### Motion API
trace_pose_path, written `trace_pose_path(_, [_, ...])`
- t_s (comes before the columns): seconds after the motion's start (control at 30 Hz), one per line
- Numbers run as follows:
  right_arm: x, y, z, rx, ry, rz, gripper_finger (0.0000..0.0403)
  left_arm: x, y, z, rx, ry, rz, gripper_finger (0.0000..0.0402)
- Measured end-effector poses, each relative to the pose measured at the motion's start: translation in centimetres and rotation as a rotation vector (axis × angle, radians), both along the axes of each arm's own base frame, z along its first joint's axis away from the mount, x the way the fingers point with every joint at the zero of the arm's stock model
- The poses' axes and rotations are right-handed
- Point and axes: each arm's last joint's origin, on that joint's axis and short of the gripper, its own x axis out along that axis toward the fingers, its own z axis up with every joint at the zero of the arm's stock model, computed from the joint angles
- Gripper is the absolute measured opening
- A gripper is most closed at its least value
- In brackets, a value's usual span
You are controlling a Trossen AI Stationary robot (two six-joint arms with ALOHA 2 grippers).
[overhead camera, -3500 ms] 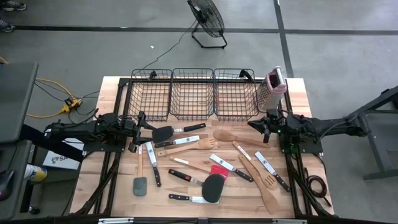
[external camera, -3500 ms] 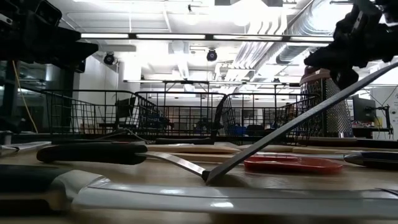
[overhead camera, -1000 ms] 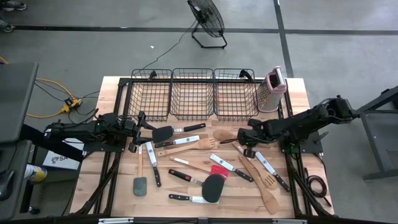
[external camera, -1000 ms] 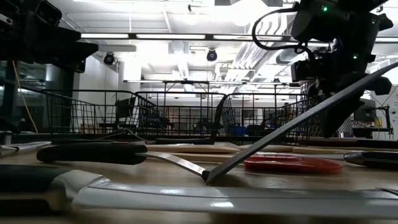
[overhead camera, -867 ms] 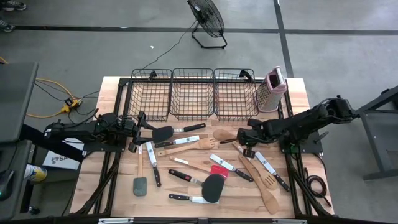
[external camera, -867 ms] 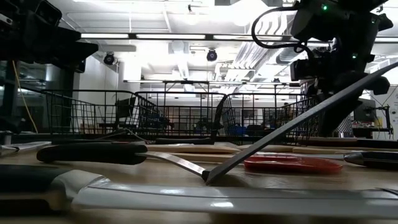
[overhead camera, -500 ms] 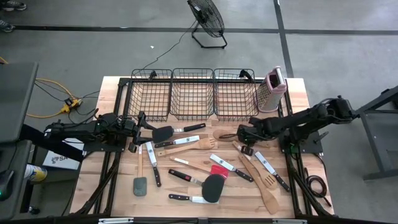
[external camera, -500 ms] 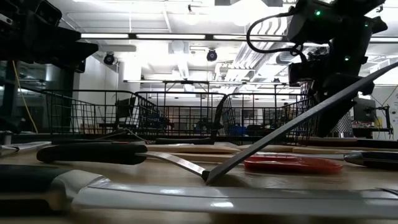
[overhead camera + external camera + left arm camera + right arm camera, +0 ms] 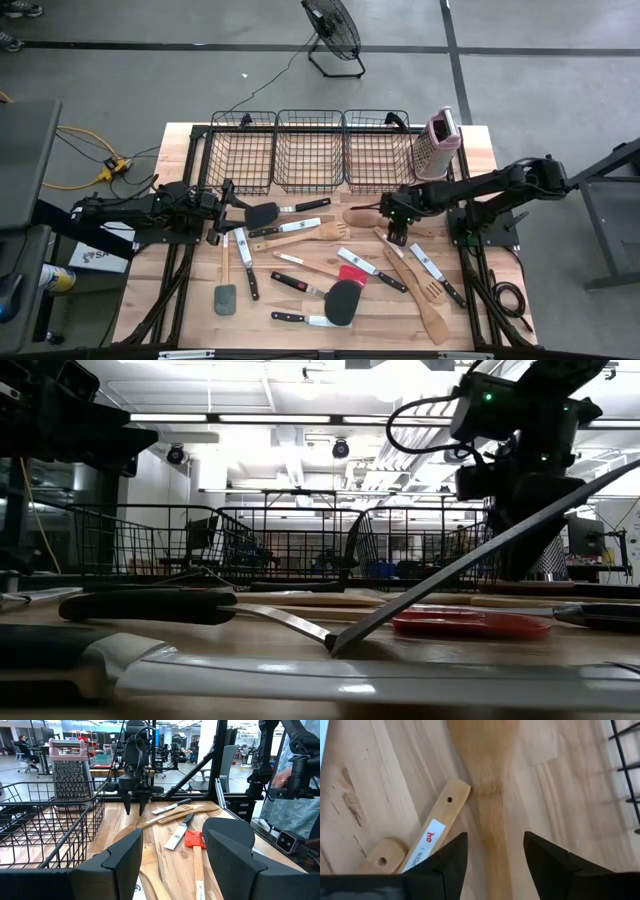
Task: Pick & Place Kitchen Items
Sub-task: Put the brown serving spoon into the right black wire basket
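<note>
Right gripper [image 9: 396, 222] fingers apart astride pale wooden spoon [image 9: 492, 800] on worktop [image 9: 480, 150], left gripper [image 9: 222, 205] at nine o'clock, fingers apart

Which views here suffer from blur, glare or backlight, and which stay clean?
Low view: the nearest knife blade is a soft blur with a bright sheen, and the right gripper is a dark silhouette against ceiling lights. Right wrist view: the wooden spoon is slightly soft. Left wrist view: its own fingers look crisp, the box grater stays clear. High view: evenly lit.
</note>
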Motion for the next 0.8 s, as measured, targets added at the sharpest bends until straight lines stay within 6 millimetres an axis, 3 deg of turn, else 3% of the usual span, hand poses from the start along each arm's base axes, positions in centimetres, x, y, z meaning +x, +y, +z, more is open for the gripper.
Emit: trace_pose_path(0.8, [1.2, 1.0, -3.2, 0.014, 0.115, 0.021, 0.0172, 0.0, 0.0, 0.0, 0.0, 0.0, 0.0, 0.0212])
